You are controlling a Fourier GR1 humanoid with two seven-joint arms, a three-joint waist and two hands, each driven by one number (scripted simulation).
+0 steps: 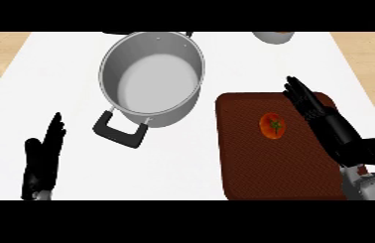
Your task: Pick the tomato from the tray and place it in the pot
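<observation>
A red tomato point(273, 126) with a green stem lies on the dark brown tray point(249, 172) at the right. My right hand point(333, 130) hovers over the tray's right side, just right of the tomato, fingers straight and open, not touching it. The steel pot point(152, 78) with a black handle point(118, 129) stands at the upper middle, with nothing inside. My left hand point(41, 162) rests open at the lower left, fingers up.
The white counter top point(73, 88) has wooden edges at both far sides. A pale round bowl point(274, 36) is partly cut off at the upper right, behind the tray.
</observation>
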